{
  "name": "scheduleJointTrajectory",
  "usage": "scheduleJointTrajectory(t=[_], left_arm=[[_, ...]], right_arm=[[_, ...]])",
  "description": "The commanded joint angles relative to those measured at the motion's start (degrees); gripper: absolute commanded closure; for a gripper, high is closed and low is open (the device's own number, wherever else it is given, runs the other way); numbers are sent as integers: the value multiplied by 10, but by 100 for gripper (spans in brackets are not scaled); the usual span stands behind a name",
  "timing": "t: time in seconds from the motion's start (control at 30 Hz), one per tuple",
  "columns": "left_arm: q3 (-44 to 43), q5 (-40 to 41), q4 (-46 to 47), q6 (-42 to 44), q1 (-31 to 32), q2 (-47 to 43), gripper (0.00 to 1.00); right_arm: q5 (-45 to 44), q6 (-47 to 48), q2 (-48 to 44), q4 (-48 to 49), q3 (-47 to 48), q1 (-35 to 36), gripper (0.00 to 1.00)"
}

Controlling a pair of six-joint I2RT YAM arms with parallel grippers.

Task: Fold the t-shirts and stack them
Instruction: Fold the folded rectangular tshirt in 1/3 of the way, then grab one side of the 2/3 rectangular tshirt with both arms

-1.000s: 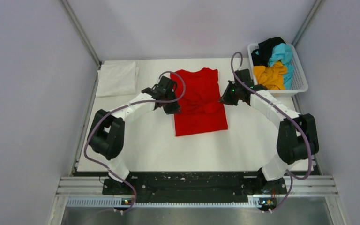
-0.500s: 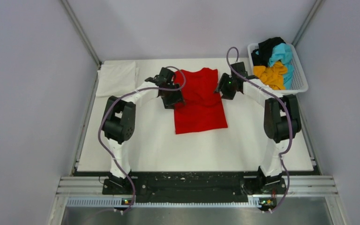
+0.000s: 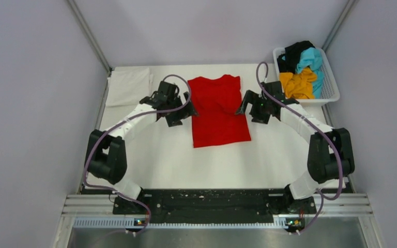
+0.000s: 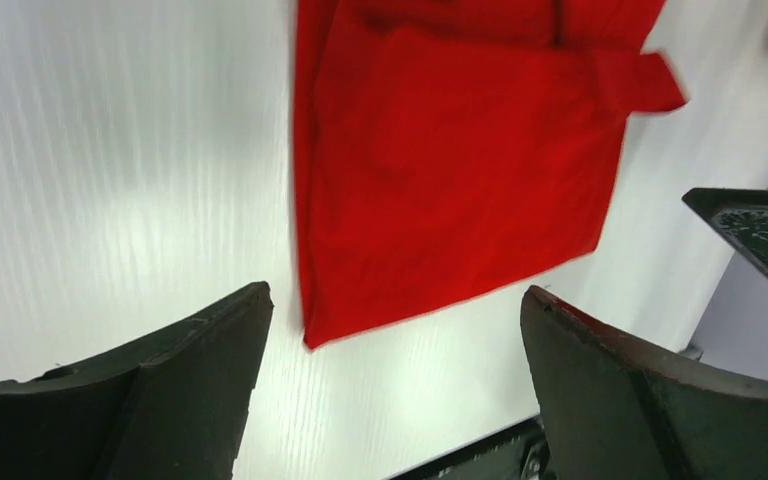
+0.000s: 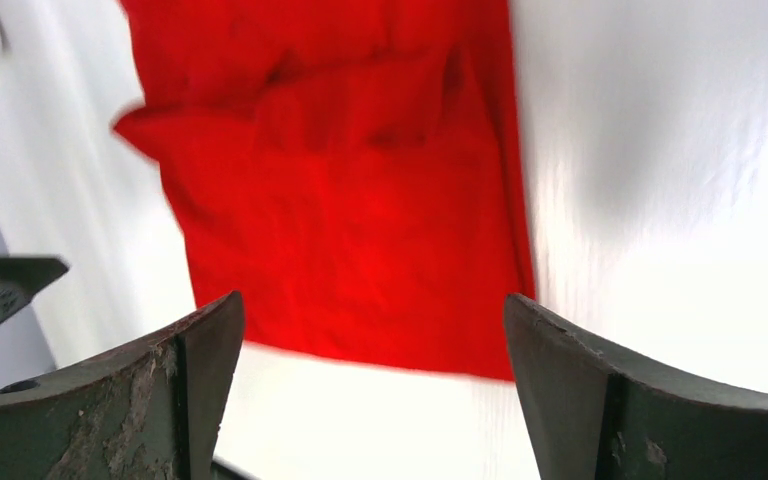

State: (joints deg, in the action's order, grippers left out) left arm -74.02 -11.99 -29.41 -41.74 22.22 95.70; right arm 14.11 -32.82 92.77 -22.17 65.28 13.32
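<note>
Now the left gripper [image 4: 395, 305] and right gripper [image 5: 374, 308] are hovering wide open and empty, flanking the flat red t-shirt [image 3: 218, 111].

arms [image 3: 134, 111]: white links, black joints | cables [image 3: 258, 72]: mauve loops | fingers [image 4: 160, 400]: dark, scuffed

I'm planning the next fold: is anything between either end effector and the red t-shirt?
Nothing visible. The left end effector and right end effector, both open, flank the red t-shirt with only bare table between.
</note>
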Motion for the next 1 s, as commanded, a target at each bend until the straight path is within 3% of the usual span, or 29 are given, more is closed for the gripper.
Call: scheduleJointTrajectory(t=[0.0, 0.2, 0.37, 0.53, 0.63, 0.8, 0.97], left_arm=[[115, -13, 36, -43, 12, -71, 1], [213, -11, 60, -76, 25, -124, 1], [234, 5, 55, -87, 44, -141, 1], [244, 19, 64, -105, 66, -136, 1], [250, 16, 78, -114, 75, -125, 2], [241, 13, 86, -118, 90, -95, 8], [237, 16, 88, -120, 97, -66, 24]], right_arm=[[108, 24, -40, 51, -68, 1, 1], [86, 26, 70, 128, 9, 44, 1], [27, 35, 201, 117, 172, 51, 1], [-25, 48, 253, 61, 271, 48, 1], [-20, 53, 199, 64, 211, 47, 1], [-103, 45, 51, 64, 30, 31, 1], [-111, 21, -82, 81, -123, 3, 1]])
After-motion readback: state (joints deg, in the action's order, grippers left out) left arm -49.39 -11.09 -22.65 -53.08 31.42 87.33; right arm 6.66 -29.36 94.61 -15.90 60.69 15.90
